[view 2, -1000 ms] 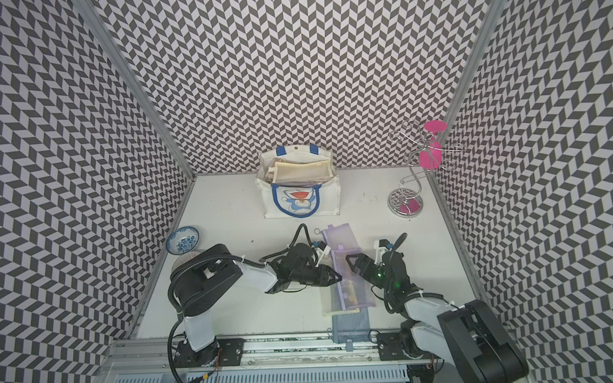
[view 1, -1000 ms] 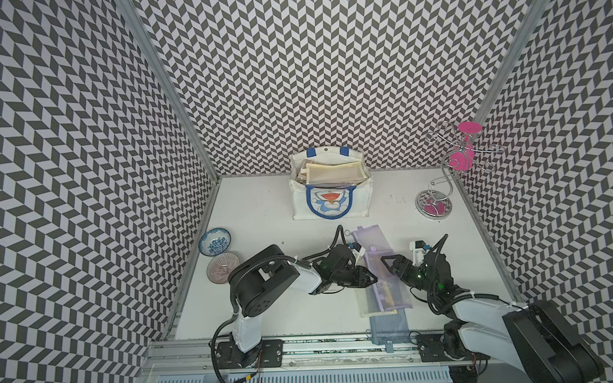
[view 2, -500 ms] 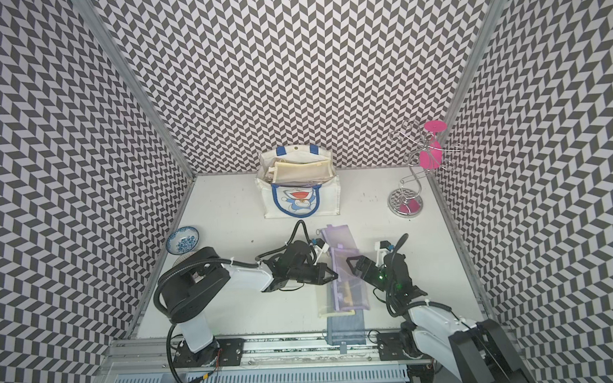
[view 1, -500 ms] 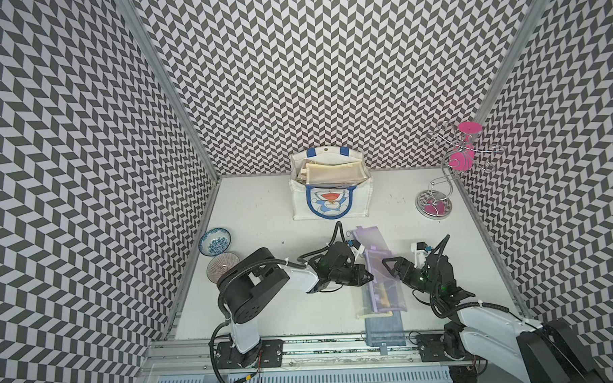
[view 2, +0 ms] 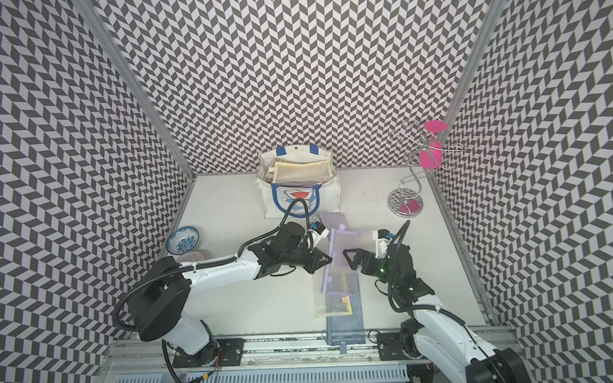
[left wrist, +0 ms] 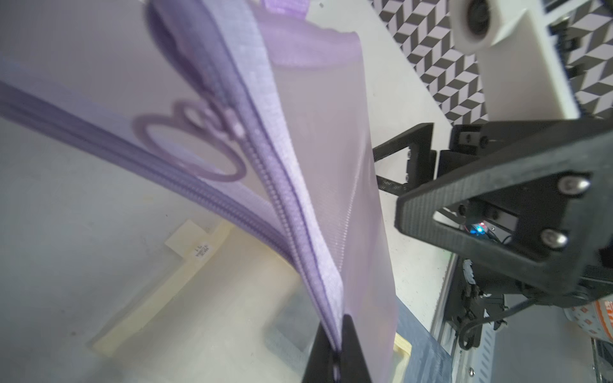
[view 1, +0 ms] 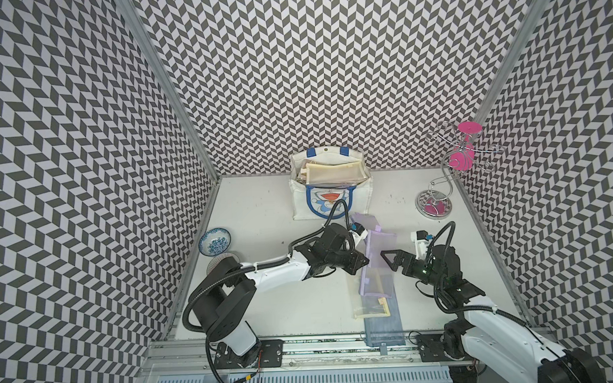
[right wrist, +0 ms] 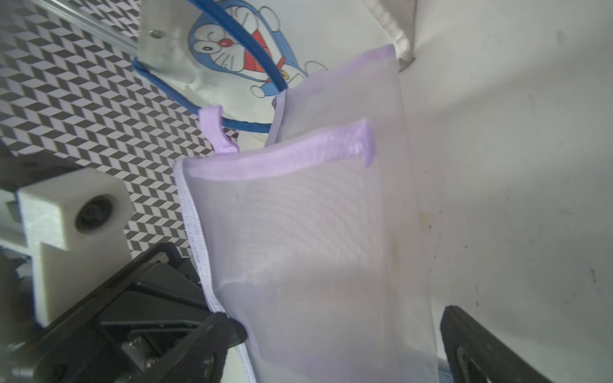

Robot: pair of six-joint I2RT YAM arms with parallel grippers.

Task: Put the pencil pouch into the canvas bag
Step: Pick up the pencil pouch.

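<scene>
Before the canvas bag (view 1: 319, 199), left claw (view 1: 363, 264) clenched on pencil pouch (view 1: 375, 253), right claw (view 1: 388, 265) released.

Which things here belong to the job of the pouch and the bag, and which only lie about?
Job: purple pouch, bag, left pincer shut on the pouch.
Lying about: yellow pouch, blue pouch, bowl, wire stand with pink glass.
</scene>
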